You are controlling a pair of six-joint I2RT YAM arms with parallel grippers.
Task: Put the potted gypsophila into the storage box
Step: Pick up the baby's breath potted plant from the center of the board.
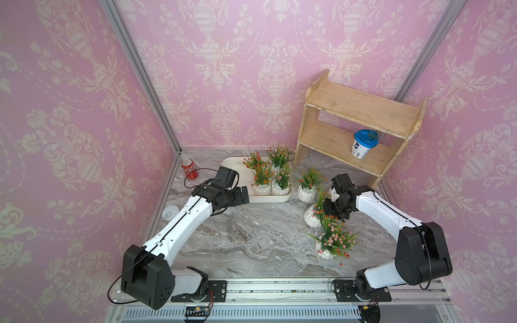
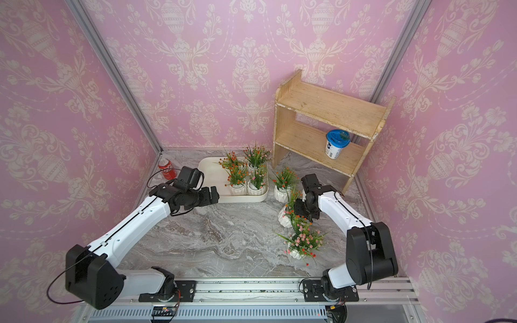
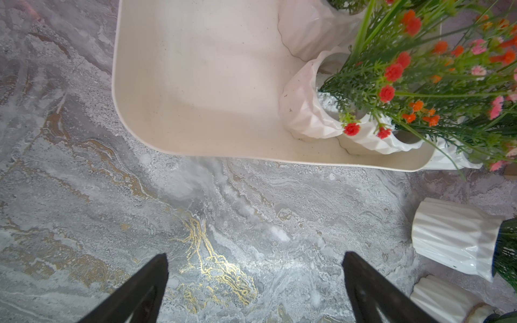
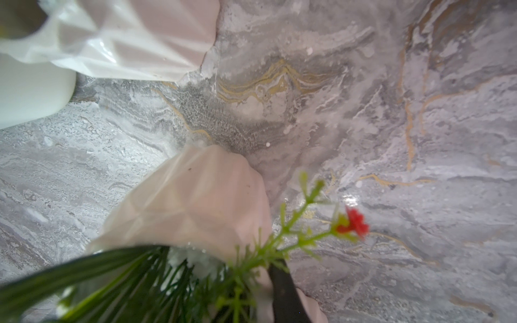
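Note:
The storage box [image 1: 237,200] [image 2: 208,174] [image 3: 195,84] is a shallow cream bin at the back, with several potted gypsophila [image 1: 263,181] [image 3: 307,112] in its right half. Three more pots are on the marble to its right. One stands upright [image 1: 306,193]. One is tilted [image 1: 312,216] [image 2: 284,219] [image 4: 195,201], and my right gripper [image 1: 326,208] [image 2: 298,208] is shut on its rim and sprigs; only one dark finger [image 4: 282,290] shows. The nearest pot [image 1: 327,251] has pink blossoms. My left gripper [image 1: 242,195] [image 3: 256,256] hangs open at the box's near left edge, holding nothing.
A wooden two-tier shelf [image 1: 358,131] stands at the back right with a blue-lidded cup [image 1: 363,144] on its lower board. A red can [image 1: 189,167] is in the back left corner. A white round object [image 1: 170,212] lies at the left edge.

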